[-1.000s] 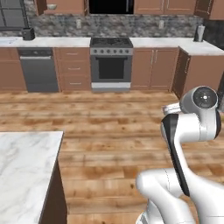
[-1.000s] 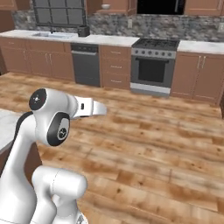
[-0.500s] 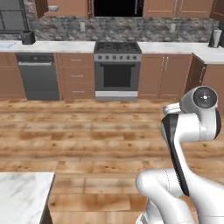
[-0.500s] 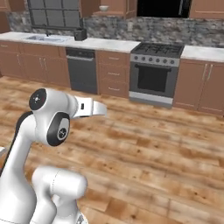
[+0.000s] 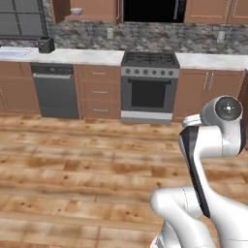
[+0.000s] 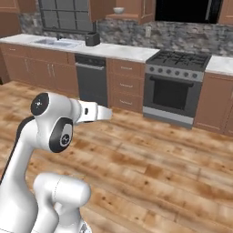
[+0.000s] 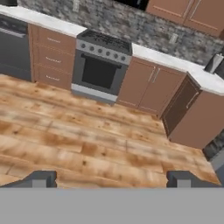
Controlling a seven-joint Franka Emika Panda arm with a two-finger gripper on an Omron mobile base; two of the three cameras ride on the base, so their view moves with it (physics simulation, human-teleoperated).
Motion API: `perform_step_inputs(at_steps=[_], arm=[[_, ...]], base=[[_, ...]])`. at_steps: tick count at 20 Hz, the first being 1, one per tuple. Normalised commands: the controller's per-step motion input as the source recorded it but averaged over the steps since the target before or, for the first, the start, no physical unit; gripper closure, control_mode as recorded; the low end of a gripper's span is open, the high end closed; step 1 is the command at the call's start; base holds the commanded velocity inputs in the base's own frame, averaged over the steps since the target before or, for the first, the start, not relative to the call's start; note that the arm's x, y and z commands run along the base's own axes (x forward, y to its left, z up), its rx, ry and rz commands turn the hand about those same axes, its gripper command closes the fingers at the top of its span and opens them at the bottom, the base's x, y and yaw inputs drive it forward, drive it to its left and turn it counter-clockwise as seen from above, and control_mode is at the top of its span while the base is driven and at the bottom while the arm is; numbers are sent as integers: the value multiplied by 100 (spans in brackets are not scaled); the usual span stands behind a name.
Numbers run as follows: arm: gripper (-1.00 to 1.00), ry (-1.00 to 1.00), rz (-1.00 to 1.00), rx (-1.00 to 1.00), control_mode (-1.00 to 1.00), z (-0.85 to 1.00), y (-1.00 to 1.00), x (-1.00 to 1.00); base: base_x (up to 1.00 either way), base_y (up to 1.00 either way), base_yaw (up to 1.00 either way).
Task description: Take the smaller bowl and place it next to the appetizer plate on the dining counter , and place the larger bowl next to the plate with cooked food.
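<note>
A glossy white arm (image 5: 208, 160) with rounded links, dark joint bands and grey circular caps is seen.

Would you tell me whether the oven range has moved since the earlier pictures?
No. The oven range keeps its spacing from the dishwasher; the whole left base picture slid right together, so the base moved, not the range.

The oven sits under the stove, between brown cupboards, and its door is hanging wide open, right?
Not quite. The oven is under the stove between brown cupboards, but its door is shut flat against the front. The left base view shows this, and so does the hand view.
</note>
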Motion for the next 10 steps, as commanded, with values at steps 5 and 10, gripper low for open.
perform_step_inputs(at_steps=[5, 10], arm=[[-100, 0, 0, 0, 100, 0, 0, 0], [-100, 0, 0, 0, 100, 0, 0, 0]], base=[[100, 0, 10], [100, 20, -6]])
